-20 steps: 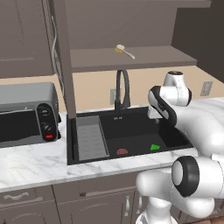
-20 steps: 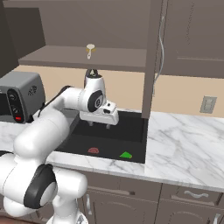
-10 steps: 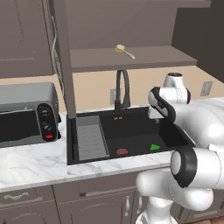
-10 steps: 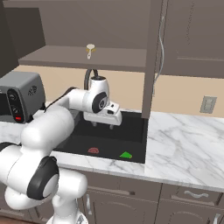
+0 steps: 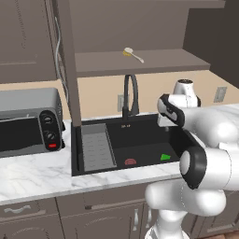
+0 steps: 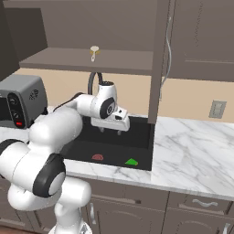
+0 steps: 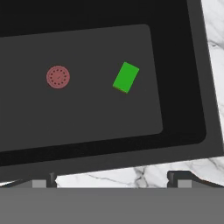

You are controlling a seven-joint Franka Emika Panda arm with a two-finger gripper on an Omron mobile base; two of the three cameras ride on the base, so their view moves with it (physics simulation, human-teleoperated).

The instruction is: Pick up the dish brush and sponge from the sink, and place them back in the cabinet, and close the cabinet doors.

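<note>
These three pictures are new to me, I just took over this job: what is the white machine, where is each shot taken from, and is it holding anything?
The white machine is a robot arm on a driving base in a rendered kitchen. Two pictures come from cameras on the base, behind the arm to its left and right. The third looks down from the hand itself into the sink. The end effector hangs over the sink with its jaws open and holds nothing. On the sink floor lie the green sponge and the red drain. The brush already lies on the cabinet shelf, above the faucet. A toaster oven stands on the counter to the left.
</note>
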